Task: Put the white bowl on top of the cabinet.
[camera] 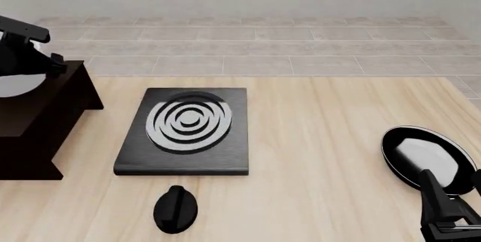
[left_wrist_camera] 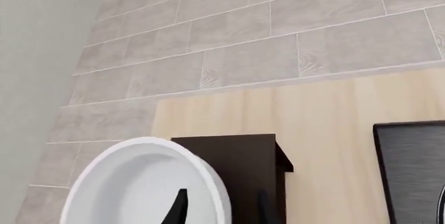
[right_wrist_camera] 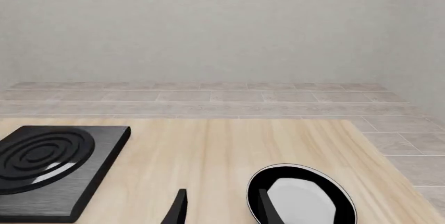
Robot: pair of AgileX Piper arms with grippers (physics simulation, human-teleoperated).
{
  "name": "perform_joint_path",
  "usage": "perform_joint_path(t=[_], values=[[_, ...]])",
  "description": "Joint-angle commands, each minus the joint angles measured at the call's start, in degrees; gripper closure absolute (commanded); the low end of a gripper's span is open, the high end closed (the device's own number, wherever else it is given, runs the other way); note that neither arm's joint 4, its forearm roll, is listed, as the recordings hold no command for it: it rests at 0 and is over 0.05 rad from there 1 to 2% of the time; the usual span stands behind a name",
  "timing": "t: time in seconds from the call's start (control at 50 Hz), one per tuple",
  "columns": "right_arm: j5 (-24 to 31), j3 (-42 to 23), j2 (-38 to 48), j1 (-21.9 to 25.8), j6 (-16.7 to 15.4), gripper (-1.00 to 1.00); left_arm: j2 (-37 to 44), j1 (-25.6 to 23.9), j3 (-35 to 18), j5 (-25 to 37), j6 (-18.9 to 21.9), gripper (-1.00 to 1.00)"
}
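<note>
The white bowl [left_wrist_camera: 139,182] fills the near corner of the left wrist view, its opening toward the camera; in the front view only a sliver of the white bowl [camera: 11,84] shows at the far left, over the flat top of the dark cabinet [camera: 38,118]. My left gripper [left_wrist_camera: 221,208] is open and straddles the bowl's rim, one finger inside and one outside over the cabinet [left_wrist_camera: 240,172]. From the front, the left gripper [camera: 34,67] hides much of the bowl, and I cannot tell whether the bowl rests on the cabinet. My right gripper [camera: 454,183] is open and holds nothing at the front right.
A black stove plate [camera: 188,121] with white rings lies mid-table beside the cabinet. A black knob-like piece [camera: 175,208] sits in front of it. A shallow black pan [camera: 424,155] with a whitish inside lies just beyond the right gripper. Tiled floor lies past the table's far edge.
</note>
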Motion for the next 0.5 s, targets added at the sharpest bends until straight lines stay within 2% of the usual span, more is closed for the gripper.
perform_joint_path(t=[0.02, 0.5], values=[[0.0, 0.0, 0.0, 0.0, 0.0, -1.0, 1.6, 1.4, 1.5, 2.5, -0.7, -1.0], [0.0, 0.0, 0.0, 0.0, 0.0, -1.0, -6.0, -3.0, -4.7, 9.3, -1.5, -1.0]])
